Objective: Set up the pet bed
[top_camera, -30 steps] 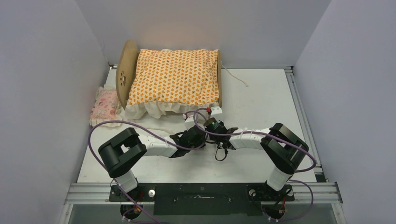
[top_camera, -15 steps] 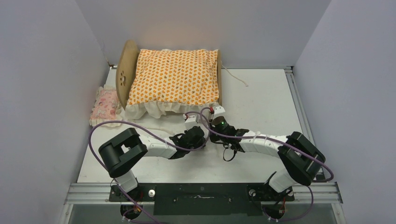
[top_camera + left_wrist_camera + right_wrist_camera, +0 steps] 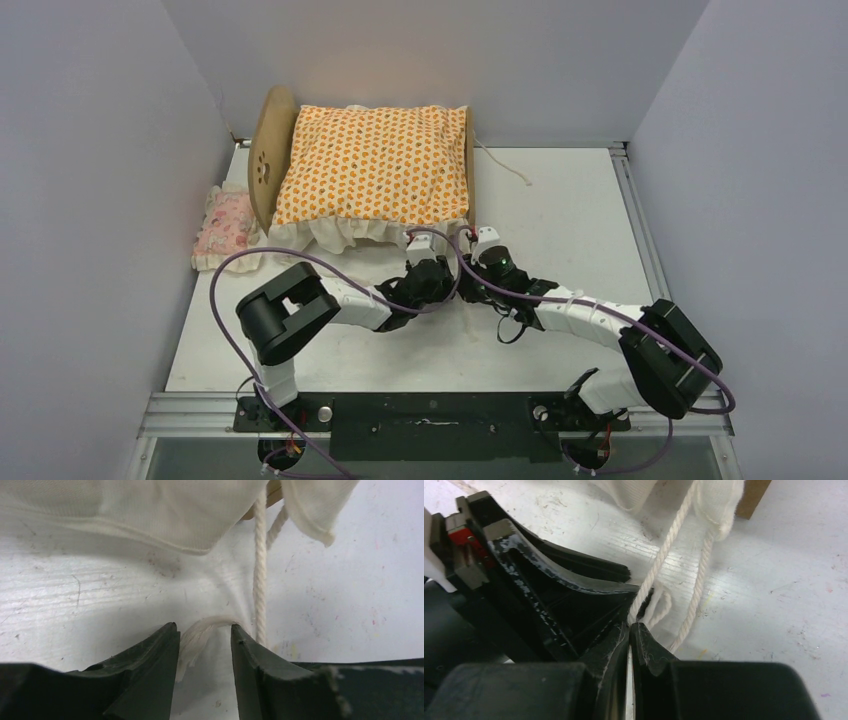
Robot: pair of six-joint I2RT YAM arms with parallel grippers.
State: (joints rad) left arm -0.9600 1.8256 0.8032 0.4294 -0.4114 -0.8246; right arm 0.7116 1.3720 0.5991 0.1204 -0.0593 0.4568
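white tabletop [image 3: 570,210] open rightward, wall [image 3: 100,200] close left. pinches the cord [image 3: 659,555] in the right gripper [image 3: 629,625] just beside the pet bed [image 3: 262,160]. holds the left gripper [image 3: 204,630] parted round its frayed end.

Scuffed white table [image 3: 560,200]: pet bed [image 3: 262,165] far left, pink pillow [image 3: 226,225] beside headboard, white cord [image 3: 259,570] lying beside bed.

No words, numbers or brand names can be read anywhere. The only sign is a paw print [image 3: 263,165], a cut-out shape in the round headboard [image 3: 272,125] of the pet bed [image 3: 470,150].
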